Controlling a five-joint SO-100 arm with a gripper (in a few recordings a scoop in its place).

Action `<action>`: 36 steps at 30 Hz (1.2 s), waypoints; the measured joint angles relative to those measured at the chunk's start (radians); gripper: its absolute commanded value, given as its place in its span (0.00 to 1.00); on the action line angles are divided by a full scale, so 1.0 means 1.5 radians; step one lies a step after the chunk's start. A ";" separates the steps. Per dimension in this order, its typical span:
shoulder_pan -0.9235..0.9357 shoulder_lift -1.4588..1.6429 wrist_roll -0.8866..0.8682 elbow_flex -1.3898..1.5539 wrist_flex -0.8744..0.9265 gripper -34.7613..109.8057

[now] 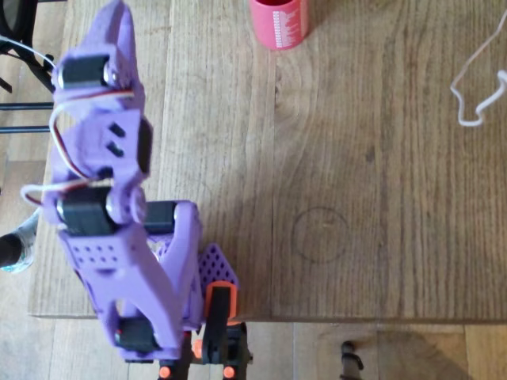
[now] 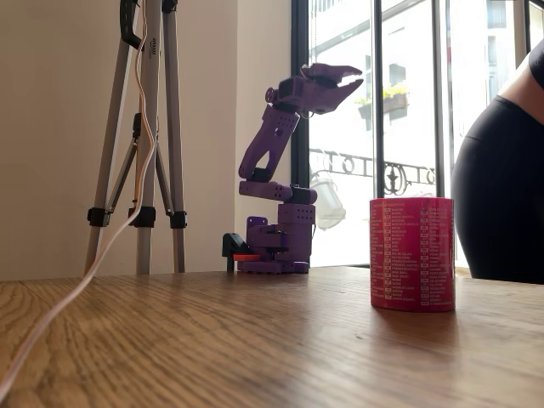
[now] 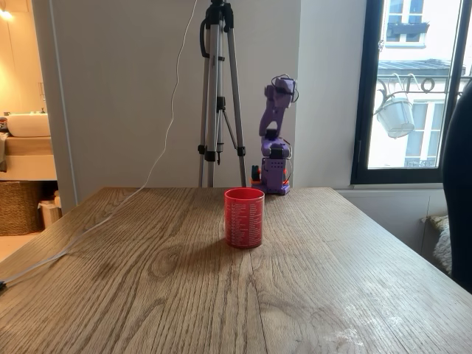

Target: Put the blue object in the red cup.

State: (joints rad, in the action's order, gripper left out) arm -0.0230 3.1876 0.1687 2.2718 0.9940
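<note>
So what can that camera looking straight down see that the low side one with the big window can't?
Overhead alone: a faint pencil circle drawn on the wooden table. The low fixed view: a tripod, the window and a person at the right edge. Both: the purple arm, raised above the table, and the red cup.

— What sort of place are you working in?

— You are in a home, a lived-in room. Behind the raised gripper you see tall windows with a wrought-iron balcony rail and a hanging planter outside, and a street facade beyond.

— Anything else domestic?

— Far off to the gripper's side in a fixed view, an open doorway shows a washbasin with a wicker basket under it. Below the gripper, your arm is clamped to a wooden dining-style table, with a camera tripod beside it against a plain wall.
</note>
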 measured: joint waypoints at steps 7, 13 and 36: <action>-0.001 0.082 -0.001 0.226 0.000 0.25; 0.007 0.067 -0.022 0.469 -0.029 0.25; 0.019 0.075 -0.057 0.561 -0.027 0.25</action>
State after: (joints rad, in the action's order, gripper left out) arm 0.0061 3.2996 0.0828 3.1140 0.9541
